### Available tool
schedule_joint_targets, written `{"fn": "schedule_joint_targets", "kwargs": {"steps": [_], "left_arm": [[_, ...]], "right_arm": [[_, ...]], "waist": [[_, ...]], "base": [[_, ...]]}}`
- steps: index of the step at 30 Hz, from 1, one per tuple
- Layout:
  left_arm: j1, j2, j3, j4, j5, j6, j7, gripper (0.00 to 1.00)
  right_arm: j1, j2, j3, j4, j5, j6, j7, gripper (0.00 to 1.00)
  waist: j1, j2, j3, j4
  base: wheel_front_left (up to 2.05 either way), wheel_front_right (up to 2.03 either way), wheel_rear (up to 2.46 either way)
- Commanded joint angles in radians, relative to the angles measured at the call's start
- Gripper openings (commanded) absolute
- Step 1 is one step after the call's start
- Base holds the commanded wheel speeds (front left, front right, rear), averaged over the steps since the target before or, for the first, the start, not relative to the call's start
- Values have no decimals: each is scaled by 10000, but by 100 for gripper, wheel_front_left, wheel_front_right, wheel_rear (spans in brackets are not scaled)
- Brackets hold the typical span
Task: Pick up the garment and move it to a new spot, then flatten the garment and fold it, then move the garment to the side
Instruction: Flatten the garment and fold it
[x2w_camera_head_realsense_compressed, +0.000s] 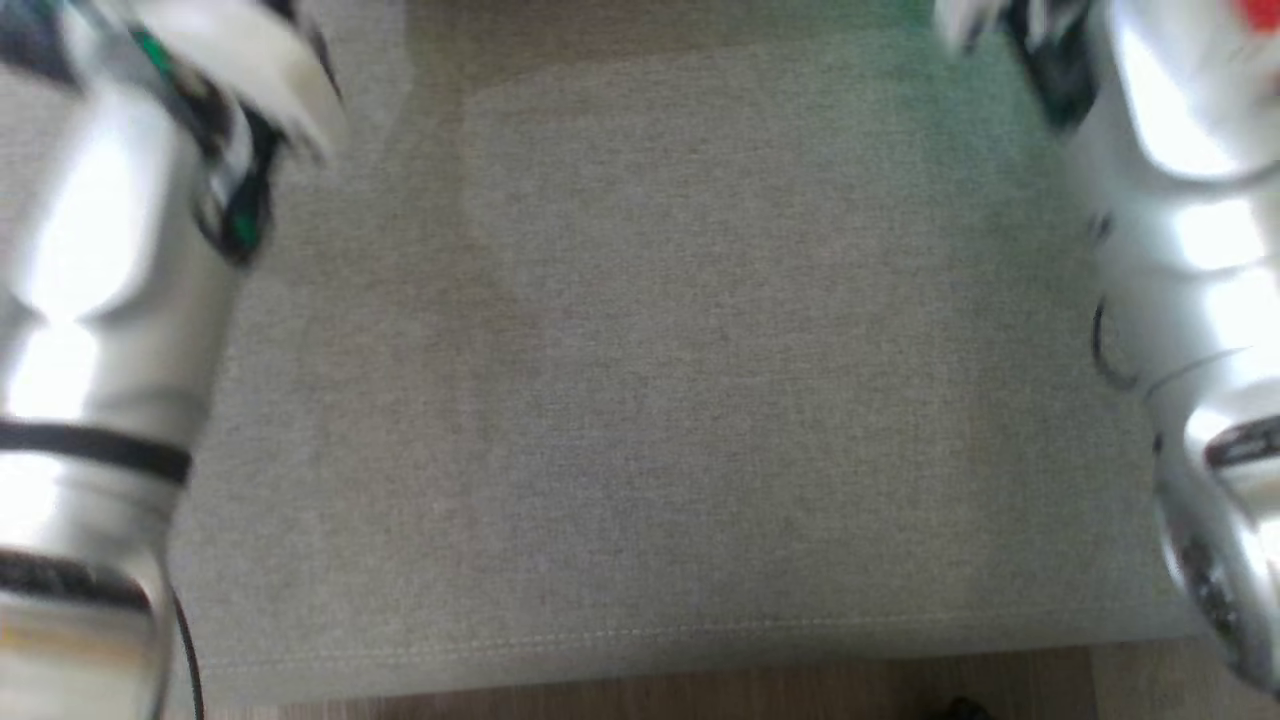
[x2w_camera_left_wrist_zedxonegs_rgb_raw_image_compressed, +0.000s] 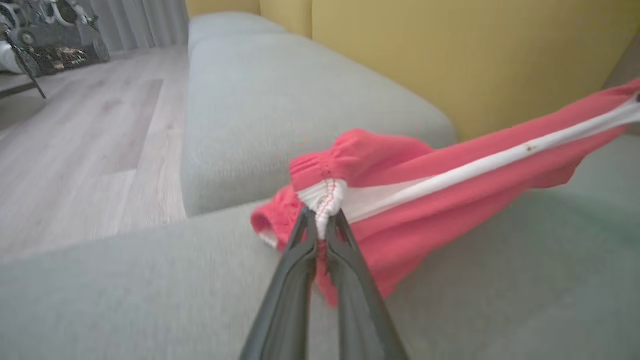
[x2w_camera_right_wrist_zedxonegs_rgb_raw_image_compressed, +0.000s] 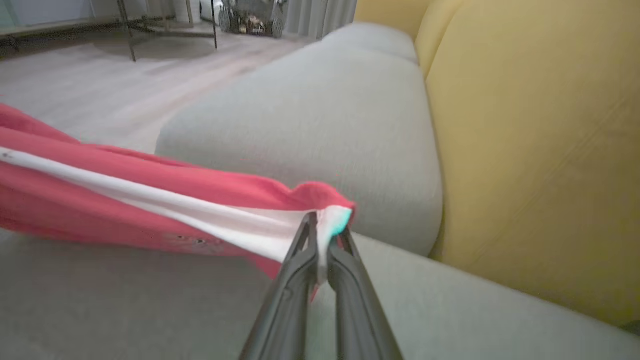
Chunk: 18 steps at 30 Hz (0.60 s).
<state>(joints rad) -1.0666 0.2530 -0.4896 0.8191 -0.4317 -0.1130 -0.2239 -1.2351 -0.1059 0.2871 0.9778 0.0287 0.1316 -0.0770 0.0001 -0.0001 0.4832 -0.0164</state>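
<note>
The garment (x2w_camera_left_wrist_zedxonegs_rgb_raw_image_compressed: 425, 200) is red cloth with a white stripe, stretched in the air just above a grey sofa seat. In the left wrist view my left gripper (x2w_camera_left_wrist_zedxonegs_rgb_raw_image_compressed: 322, 220) is shut on its gathered, elastic end. Seen from the right wrist, my right gripper (x2w_camera_right_wrist_zedxonegs_rgb_raw_image_compressed: 322, 235) is shut on the other end of the garment (x2w_camera_right_wrist_zedxonegs_rgb_raw_image_compressed: 150, 200), pinching the white stripe. The cloth runs taut between the two grips. In the head view both pale forearms (x2w_camera_head_realsense_compressed: 100, 300) (x2w_camera_head_realsense_compressed: 1200, 250) reach forward at the left and right edges.
The grey seat cushion (x2w_camera_head_realsense_compressed: 650, 350) spreads under both arms, its front seam near the bottom of the head view. Yellow back cushions (x2w_camera_right_wrist_zedxonegs_rgb_raw_image_compressed: 525, 150) stand behind the seat. A second grey cushion (x2w_camera_left_wrist_zedxonegs_rgb_raw_image_compressed: 280, 100) lies beside it. Wooden floor (x2w_camera_left_wrist_zedxonegs_rgb_raw_image_compressed: 75, 150) and a wheeled machine (x2w_camera_left_wrist_zedxonegs_rgb_raw_image_compressed: 45, 35) are beyond.
</note>
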Motion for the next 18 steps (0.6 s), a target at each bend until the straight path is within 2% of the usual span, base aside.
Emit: {"fn": "schedule_joint_targets", "kwargs": {"steps": [1, 5, 10, 14, 18], "left_arm": [[-40, 446, 195, -147, 77, -2, -127, 0], [1138, 278, -338, 209, 162, -110, -318, 0], [2664, 249, -1019, 385, 281, -159, -369, 0], [3656, 266, -1247, -43, 386, -167, -375, 0], [4470, 319, -1292, -514, 531, -163, -376, 0]], "right_arm": [[-21, 182, 56, -168, 108, -9, -112, 0], [716, 71, 674, 756, 417, -9, -43, 0], [1723, -226, 1997, 1378, 1105, -9, 379, 0], [2458, -717, 3146, 1269, 1900, -9, 867, 0], [3144, -1384, 4230, 571, 2997, -9, 1523, 0]], "waist": [[-1, 1, -115, 51], [-1, 1, -646, 118], [-1, 1, -1492, 103], [-1, 1, -2051, 58], [-1, 1, -2496, -27]], "base": [[0, 0, 0], [0, 0, 0], [0, 0, 0], [0, 0, 0], [0, 0, 0]]}}
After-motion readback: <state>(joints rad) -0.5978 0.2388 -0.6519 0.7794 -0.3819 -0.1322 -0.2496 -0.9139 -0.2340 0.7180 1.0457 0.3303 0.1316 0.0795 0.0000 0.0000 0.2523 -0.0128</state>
